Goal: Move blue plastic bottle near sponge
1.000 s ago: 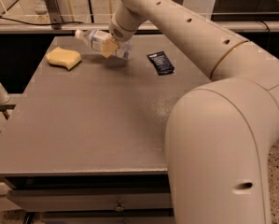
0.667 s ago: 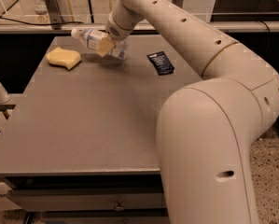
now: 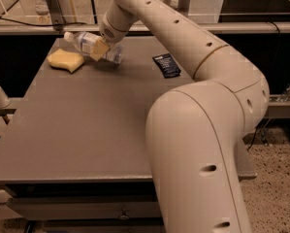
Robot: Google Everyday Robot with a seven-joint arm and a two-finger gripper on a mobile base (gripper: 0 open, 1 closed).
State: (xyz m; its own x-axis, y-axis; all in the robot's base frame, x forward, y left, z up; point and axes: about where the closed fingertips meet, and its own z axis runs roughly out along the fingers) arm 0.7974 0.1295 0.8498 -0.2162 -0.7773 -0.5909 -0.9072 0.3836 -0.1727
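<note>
The blue plastic bottle (image 3: pixel 88 42) is a clear bottle with a white cap and a pale label. It lies tilted, cap to the left, at the far left of the grey table (image 3: pixel 86 125). My gripper (image 3: pixel 100 47) is shut on the bottle's middle, with a tan pad (image 3: pixel 99 49) showing on its front side. The sponge (image 3: pixel 66 60), yellow-tan with a wavy outline, lies on the table just left of and below the bottle, a small gap apart.
A small dark blue packet (image 3: pixel 166 65) lies on the table right of the gripper. My arm (image 3: pixel 198 106) reaches from the lower right across the table. A rail and posts (image 3: pixel 52 6) run behind the far edge.
The gripper with the bottle has moved a little to the left, closer to the sponge. The sponge and packet have not moved.
</note>
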